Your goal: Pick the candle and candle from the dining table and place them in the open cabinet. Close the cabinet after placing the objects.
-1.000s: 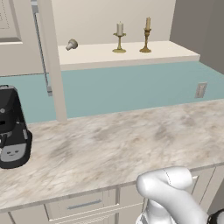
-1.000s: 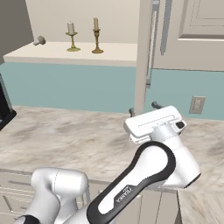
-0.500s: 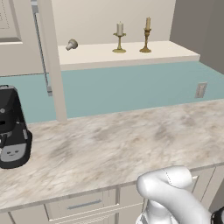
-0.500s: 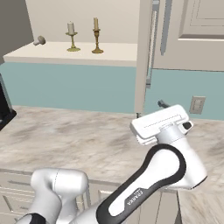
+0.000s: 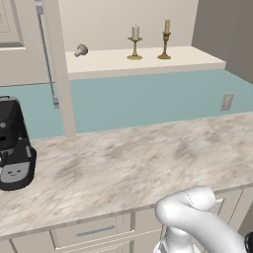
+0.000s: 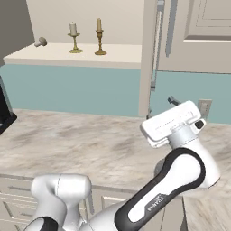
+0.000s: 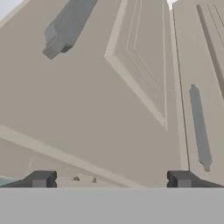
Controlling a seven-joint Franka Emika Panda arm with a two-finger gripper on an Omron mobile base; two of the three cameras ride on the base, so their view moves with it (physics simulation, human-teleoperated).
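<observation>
Both candles stand on the pale shelf (image 5: 148, 62) of the open cabinet: the stubby white candle (image 5: 135, 42) (image 6: 73, 38) and, to its right, the slim tan taper (image 5: 166, 39) (image 6: 99, 37). The cabinet's right door (image 6: 151, 58) swings out edge-on, with a grey bar handle (image 6: 158, 45). My gripper (image 6: 173, 101) is raised just right of that door, below its handle. In the hand view my gripper (image 7: 111, 180) is open and holds nothing, facing a raised-panel door (image 7: 109, 100) close up. The left door (image 5: 58, 69) also stands open.
A small grey knob-like thing (image 5: 80, 50) lies on the shelf left of the candles. A black coffee machine (image 5: 12, 143) sits at the left of the marble-look worktop (image 5: 138, 158). A wall outlet (image 6: 204, 108) and a shut cabinet door (image 6: 198, 36) are right of my hand.
My hand has drifted a little right and up beside the open right door. The candles and doors have not moved.
</observation>
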